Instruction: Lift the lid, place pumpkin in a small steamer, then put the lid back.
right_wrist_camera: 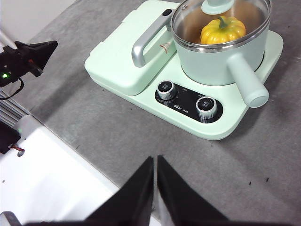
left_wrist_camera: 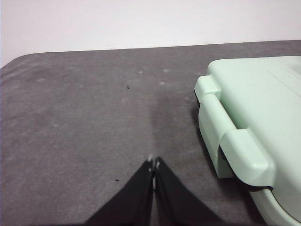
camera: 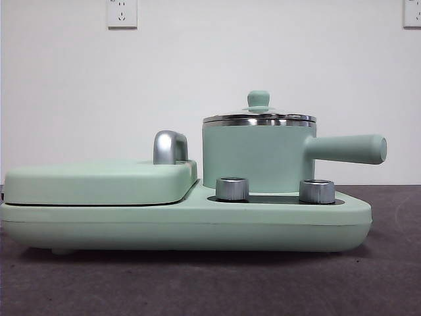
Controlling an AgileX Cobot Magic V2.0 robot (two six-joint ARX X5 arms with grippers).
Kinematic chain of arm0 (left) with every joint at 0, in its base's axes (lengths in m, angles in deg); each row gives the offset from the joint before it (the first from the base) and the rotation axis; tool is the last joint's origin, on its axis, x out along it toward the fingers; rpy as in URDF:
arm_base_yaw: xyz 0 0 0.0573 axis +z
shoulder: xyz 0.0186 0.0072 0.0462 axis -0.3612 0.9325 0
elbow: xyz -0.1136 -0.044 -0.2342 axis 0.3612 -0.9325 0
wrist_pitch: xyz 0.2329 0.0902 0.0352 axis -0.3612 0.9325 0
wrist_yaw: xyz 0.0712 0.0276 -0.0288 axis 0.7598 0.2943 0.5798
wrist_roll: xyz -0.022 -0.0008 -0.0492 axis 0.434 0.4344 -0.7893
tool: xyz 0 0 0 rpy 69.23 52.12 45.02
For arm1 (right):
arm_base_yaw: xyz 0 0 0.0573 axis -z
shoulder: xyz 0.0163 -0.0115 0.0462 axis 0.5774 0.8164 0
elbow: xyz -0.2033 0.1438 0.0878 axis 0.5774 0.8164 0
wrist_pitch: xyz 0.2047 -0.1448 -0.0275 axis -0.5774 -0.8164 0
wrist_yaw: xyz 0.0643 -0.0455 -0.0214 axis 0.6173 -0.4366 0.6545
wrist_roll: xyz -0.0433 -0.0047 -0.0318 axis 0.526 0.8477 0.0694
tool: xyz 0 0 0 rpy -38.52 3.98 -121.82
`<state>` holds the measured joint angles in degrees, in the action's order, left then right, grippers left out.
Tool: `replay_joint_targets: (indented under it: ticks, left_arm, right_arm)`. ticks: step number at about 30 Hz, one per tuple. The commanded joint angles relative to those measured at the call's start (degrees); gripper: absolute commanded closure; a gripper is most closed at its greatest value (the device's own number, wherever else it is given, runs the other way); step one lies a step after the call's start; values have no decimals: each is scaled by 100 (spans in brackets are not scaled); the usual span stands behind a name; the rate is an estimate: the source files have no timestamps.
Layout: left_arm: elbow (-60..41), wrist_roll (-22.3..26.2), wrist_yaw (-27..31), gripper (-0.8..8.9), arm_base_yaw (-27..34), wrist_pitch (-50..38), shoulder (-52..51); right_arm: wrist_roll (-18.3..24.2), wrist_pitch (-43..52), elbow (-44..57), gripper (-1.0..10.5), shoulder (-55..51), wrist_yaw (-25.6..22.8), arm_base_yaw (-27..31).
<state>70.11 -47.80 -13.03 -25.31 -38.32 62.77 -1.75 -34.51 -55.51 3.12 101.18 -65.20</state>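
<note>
The task looks complete: the pumpkin point(right_wrist_camera: 222, 29) sits inside the small steamer point(camera: 253, 157) at the base's point(camera: 197, 224) knob end, the lid point(camera: 259, 116) is on, and the left gripper point(left_wrist_camera: 154, 165) and right gripper point(right_wrist_camera: 155, 160) are closed on nothing, clear of it.

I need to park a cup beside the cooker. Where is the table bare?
Bare grey table lies in front of the base with its two knobs, and beyond its hinged end. The base is crowded: flat cover, small steamer.

Grey table point(camera: 395, 276) under mint-green base point(camera: 197, 227)
</note>
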Motion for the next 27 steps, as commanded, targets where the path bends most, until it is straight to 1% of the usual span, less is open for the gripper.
replay_joint_targets:
  ticks: [1, 5, 7, 8, 11, 13, 15, 19, 21, 23, 25, 27]
  left_arm:
    - [-109, 76, 9, 807, 4, 35, -7]
    - [-109, 76, 9, 807, 4, 33, -7]
    - [-109, 76, 9, 807, 4, 33, -7]
    - [-109, 76, 9, 807, 4, 33, -7]
    - [-109, 76, 9, 807, 4, 33, -7]
    - [-109, 76, 9, 807, 4, 33, -7]
    - [-109, 76, 9, 807, 4, 33, -7]
    - [-109, 76, 9, 807, 4, 33, -7]
    - [-109, 76, 9, 807, 4, 33, -7]
    - [-109, 76, 9, 807, 4, 33, -7]
    - [-109, 76, 9, 807, 4, 33, -7]
    - [-109, 76, 9, 807, 4, 33, -7]
  right_arm:
    - [55, 63, -70, 940, 15, 2, -28]
    - [55, 107, -50, 940, 2, 2, -26]
    - [57, 105, -24, 940, -74, 11, 138]
    - [57, 109, -11, 940, -81, 31, 282]
    - [59, 356, 262, 940, -201, 221, 1088]
    - [63, 831, 629, 940, -317, 166, 1646]
    - [66, 1550, 1117, 940, -435, 140, 2118]
    - [68, 3211, 2229, 940, -824, 175, 2739]
    - [70, 3960, 2791, 940, -1073, 24, 2911]
    - [142, 4478, 3261, 940, -1300, -378, 2966]
    - [273, 4789, 3692, 940, -1565, -820, 2951]
    - [313, 4911, 4028, 940, -1786, -1239, 2911]
